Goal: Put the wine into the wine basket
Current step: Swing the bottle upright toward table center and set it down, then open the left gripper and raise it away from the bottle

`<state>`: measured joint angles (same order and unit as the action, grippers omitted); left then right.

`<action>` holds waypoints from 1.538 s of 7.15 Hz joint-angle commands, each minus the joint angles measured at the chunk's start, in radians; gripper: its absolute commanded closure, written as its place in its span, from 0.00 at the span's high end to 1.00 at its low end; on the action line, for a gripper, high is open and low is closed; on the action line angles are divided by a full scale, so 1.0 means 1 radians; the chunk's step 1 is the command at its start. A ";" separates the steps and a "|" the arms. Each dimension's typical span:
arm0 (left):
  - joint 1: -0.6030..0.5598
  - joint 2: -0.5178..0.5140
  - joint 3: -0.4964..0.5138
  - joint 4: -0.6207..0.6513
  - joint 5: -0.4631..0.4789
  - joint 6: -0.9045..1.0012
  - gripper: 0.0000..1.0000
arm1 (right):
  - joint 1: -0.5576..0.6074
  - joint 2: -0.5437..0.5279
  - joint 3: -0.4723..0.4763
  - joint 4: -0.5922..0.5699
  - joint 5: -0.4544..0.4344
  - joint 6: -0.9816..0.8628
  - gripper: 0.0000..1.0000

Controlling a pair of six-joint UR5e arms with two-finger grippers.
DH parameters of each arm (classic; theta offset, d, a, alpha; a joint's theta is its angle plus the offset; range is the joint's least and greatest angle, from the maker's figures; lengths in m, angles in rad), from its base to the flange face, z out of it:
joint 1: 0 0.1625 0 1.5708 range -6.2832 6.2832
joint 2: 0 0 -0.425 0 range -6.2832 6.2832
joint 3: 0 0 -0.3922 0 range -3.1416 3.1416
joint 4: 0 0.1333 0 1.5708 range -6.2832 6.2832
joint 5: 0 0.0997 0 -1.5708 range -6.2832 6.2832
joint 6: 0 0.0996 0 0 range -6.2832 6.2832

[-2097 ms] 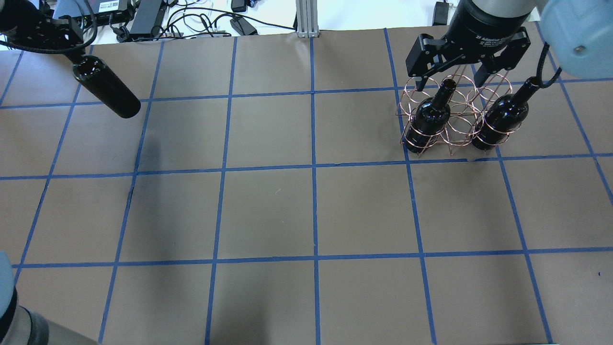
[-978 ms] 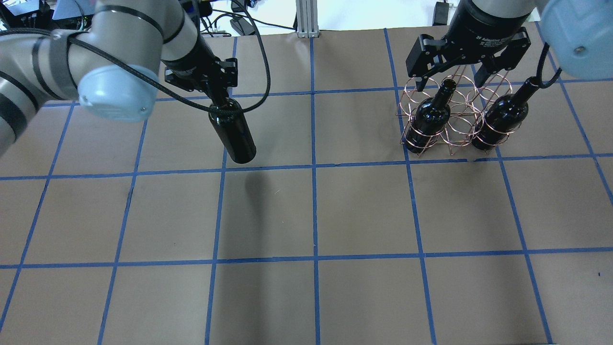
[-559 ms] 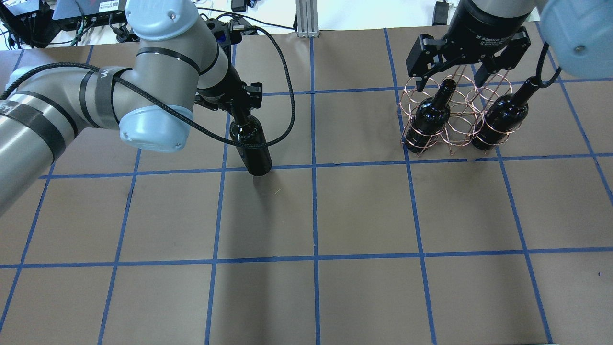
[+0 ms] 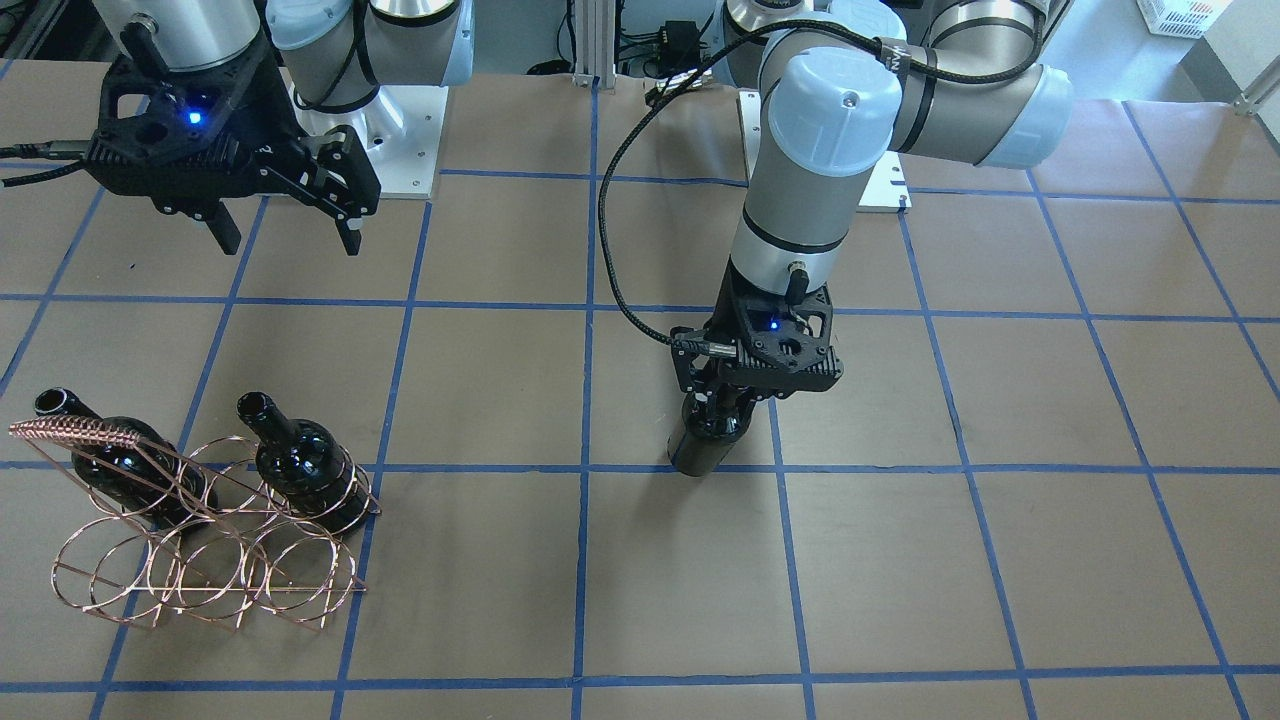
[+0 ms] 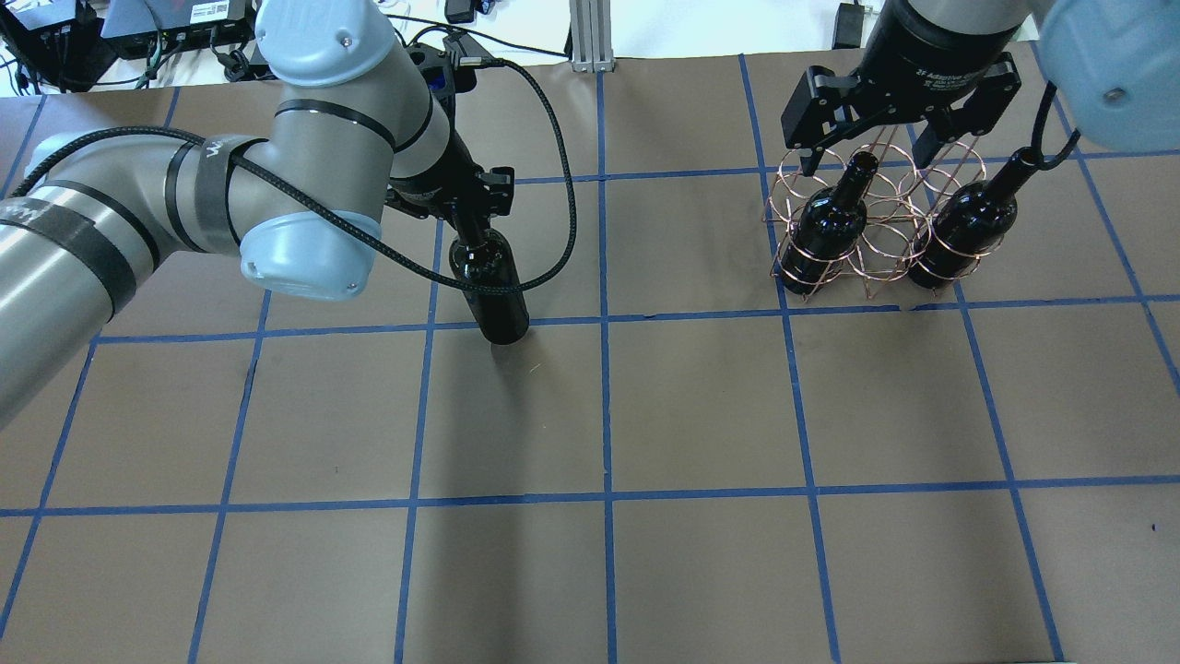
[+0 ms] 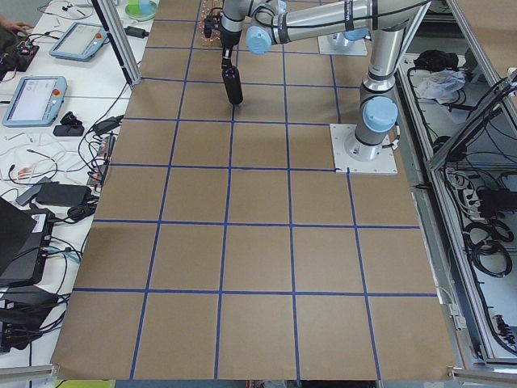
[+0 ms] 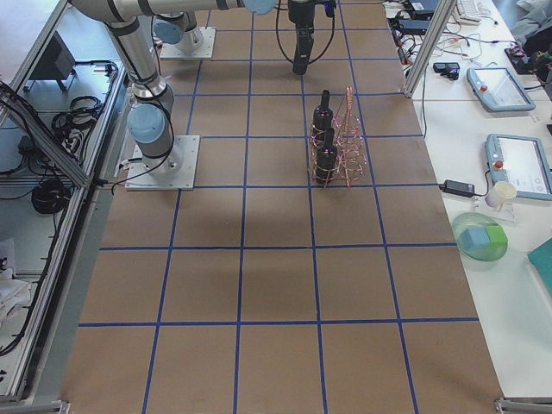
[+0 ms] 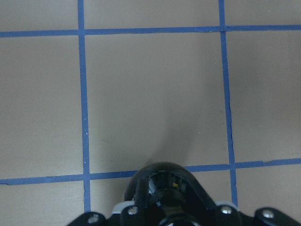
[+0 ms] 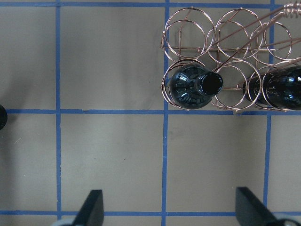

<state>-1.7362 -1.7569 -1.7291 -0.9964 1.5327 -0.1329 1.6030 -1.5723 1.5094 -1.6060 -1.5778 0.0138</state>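
I am pinching the wine (image 5: 493, 290) by its neck in my left end effector (image 5: 472, 229), left of centre in the overhead view; rushing toward the upper-right basket (image 5: 876, 245) could be jarring it loose or knocking hoops.

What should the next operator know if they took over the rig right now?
Left gripper: shut on the neck of the wine, which hangs near the table's middle, well apart from the wine basket.
Right gripper: open, empty, above the basket.
Done: two other bottles stand in the end hoops of one row; the hoop between them is empty.
Left: stand the held wine on the table just below it, and release.
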 commanded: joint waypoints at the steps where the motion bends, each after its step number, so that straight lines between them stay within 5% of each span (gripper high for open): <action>1: -0.002 -0.006 -0.007 -0.005 -0.005 -0.001 0.00 | 0.000 0.000 0.000 0.000 -0.001 0.000 1.00; 4: -0.011 -0.012 -0.012 -0.005 -0.005 -0.002 0.00 | 0.000 0.000 0.002 0.000 -0.001 0.000 1.00; 5: -0.011 -0.010 -0.012 -0.011 -0.005 -0.002 0.49 | 0.000 0.000 0.000 0.000 -0.001 0.000 1.00; 7: -0.012 -0.009 -0.012 -0.018 0.000 -0.002 1.00 | 0.000 0.000 0.000 0.000 -0.001 0.000 1.00; 11: -0.006 0.057 0.066 -0.249 0.004 -0.002 1.00 | 0.000 0.000 0.002 0.000 -0.001 -0.002 1.00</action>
<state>-1.7466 -1.7202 -1.6997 -1.1820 1.5368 -0.1350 1.6027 -1.5723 1.5105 -1.6061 -1.5785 0.0125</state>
